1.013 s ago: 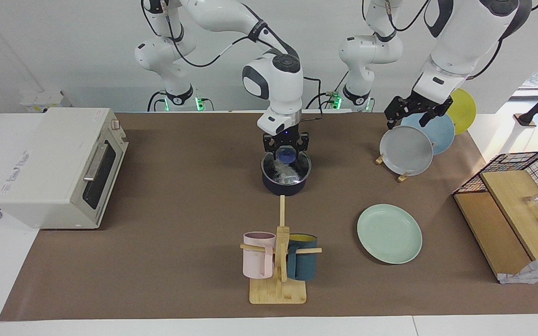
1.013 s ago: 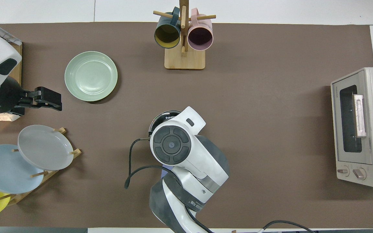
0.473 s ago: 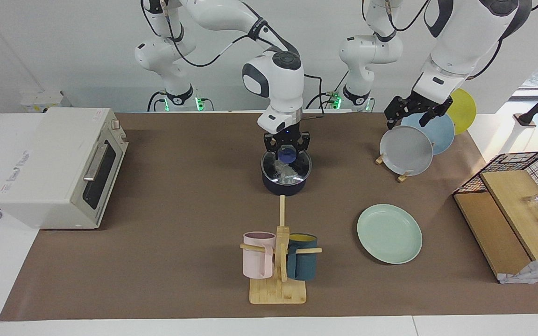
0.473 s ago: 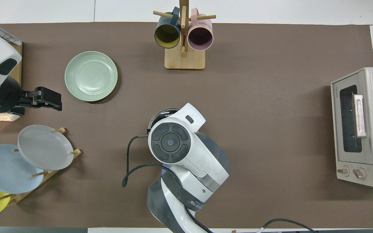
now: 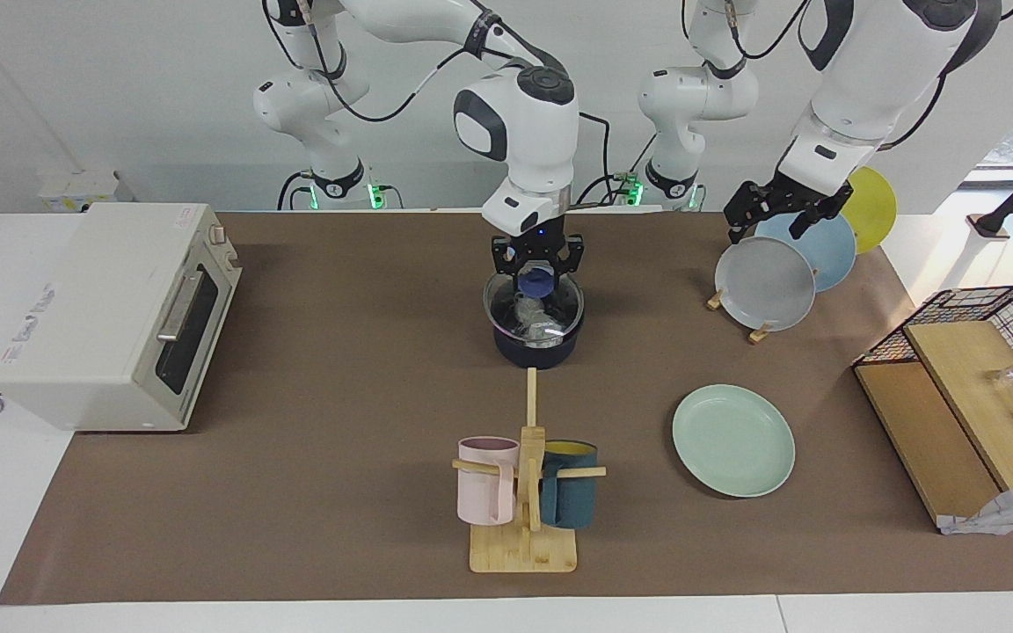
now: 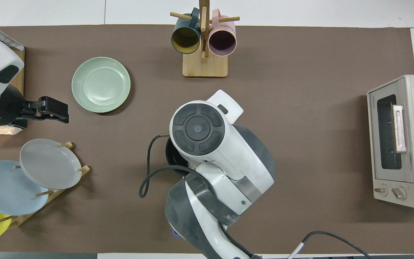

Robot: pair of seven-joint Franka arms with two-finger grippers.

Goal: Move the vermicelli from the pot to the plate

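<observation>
The right pincer (image 5: 536, 274) grips the blue knob (image 5: 537, 282) of a round glass lid (image 5: 533, 309), held just above the dark pot (image 5: 535, 350) at the middle of the brown surface (image 5: 339, 396). Whitish vermicelli (image 5: 531, 318) shows through the glass, inside the pot. The mint-green plate (image 5: 733, 440) lies flat, farther from the robots, toward the left arm's end. The left pincer (image 5: 779, 211) waits with fingers wide apart over the grey plate (image 5: 763, 283) in a rack.
</observation>
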